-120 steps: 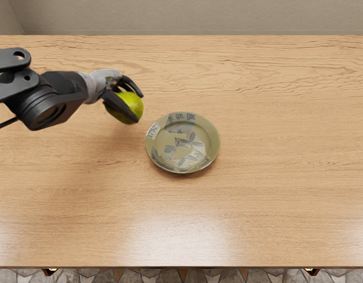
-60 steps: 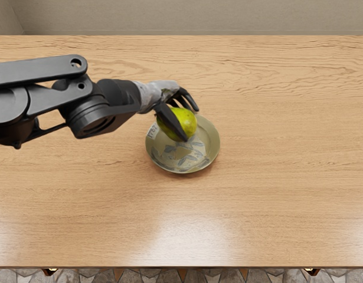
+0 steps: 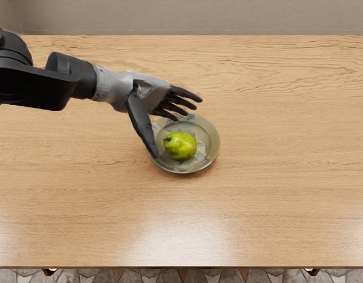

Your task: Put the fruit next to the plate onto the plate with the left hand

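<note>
Leave the pear (image 3: 180,145) resting in the plate (image 3: 212,134), just under the spread, empty fingers (image 3: 182,101) of the left hand (image 3: 149,98) and beside the thumb tip; lift clear without brushing it. Seems to lie on its side, stem end toward the thumb, long axis crosswise to it
</note>
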